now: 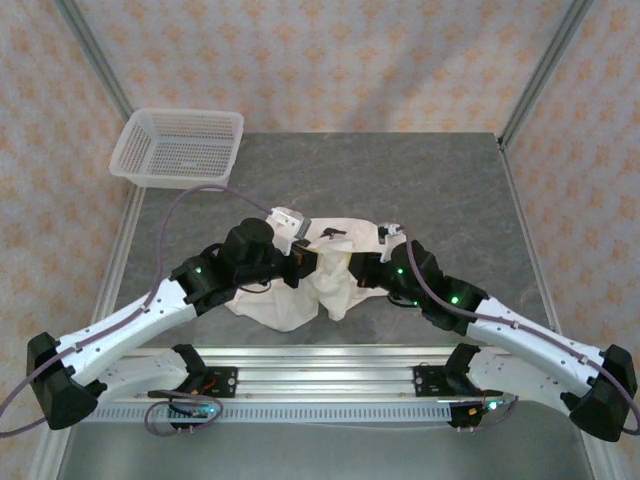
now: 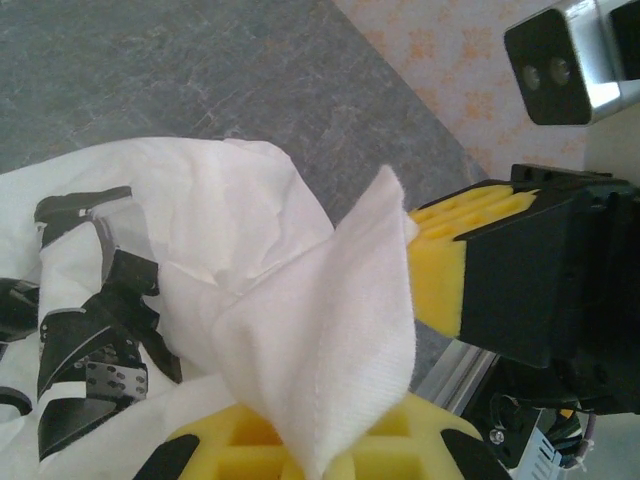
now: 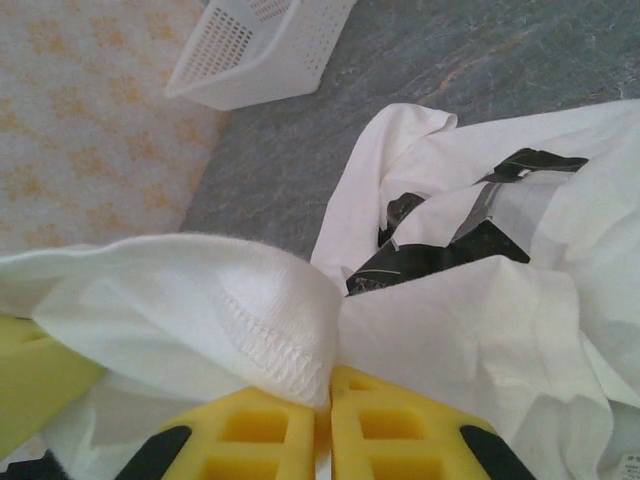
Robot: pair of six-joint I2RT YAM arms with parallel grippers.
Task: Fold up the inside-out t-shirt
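One basket (image 1: 180, 148) at the table (image 1: 430, 190) far-left corner; one t-shirt (image 1: 335, 275) around the middle, pinched by left gripper (image 2: 320, 440) and right gripper (image 3: 328, 400).

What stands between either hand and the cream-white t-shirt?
Nothing visible. The left hand and right hand are each shut on a fold of the wrinkled cream-white cloth t-shirt; the white plastic mesh basket sits apart.

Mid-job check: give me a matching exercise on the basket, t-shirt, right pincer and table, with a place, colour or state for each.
1 basket
2 t-shirt
3 right pincer
4 table

a grey
b shut on white cloth
c far left corner
d crumpled in a heap

Pairs: 1-c, 2-d, 3-b, 4-a
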